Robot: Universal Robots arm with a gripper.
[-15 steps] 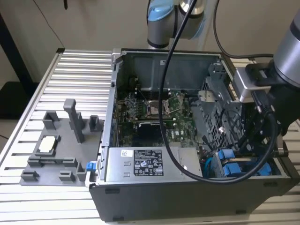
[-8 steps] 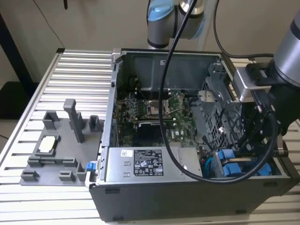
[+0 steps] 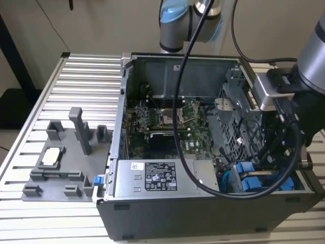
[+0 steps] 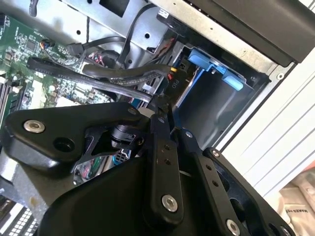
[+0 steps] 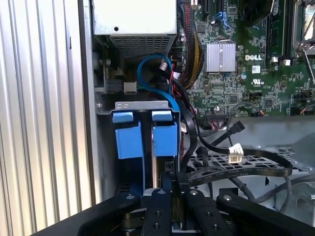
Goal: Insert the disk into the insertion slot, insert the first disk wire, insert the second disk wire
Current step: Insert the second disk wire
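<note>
The arm is down at the exterior view's right end of the open computer case [image 3: 203, 203], and the claw [image 5: 170, 196] is deep in among the cables beside the drive cage. In the first wrist view the two black fingers [image 5: 157, 209] stand close together, nearly touching, with a thin dark strip between their tips; in the second wrist view the claw [image 4: 160, 105] shows the same narrow stance, tips pressed in where a black flat cable [image 4: 98, 73] runs past. Clenched, then, but on what exactly cannot be told, since the tips are buried among wires.

The disk [image 5: 165, 140] sits just ahead of the claw, its bright blue carrier with end tabs lodged in the insertion slot [image 5: 140, 104], side by side with a second blue carrier [image 5: 129, 137]. In the exterior view the blue carriers [image 3: 251, 180] show low in the grey perforated cage [image 3: 233, 117], close to the case's near wall. In the second wrist view a blue tab [image 4: 214, 66] peeks out of the cage's opening.

A blue cable [image 5: 152, 73] loops above the carriers toward the power-supply box [image 5: 135, 24], and a black cable with a white tag [image 5: 235, 153] lies across the perforated metal. The green motherboard [image 3: 167, 122] fills the case's middle. On the ribbed tabletop [image 3: 81, 76], well apart at the exterior view's left, stands a grey fixture tray [image 3: 66, 162].
</note>
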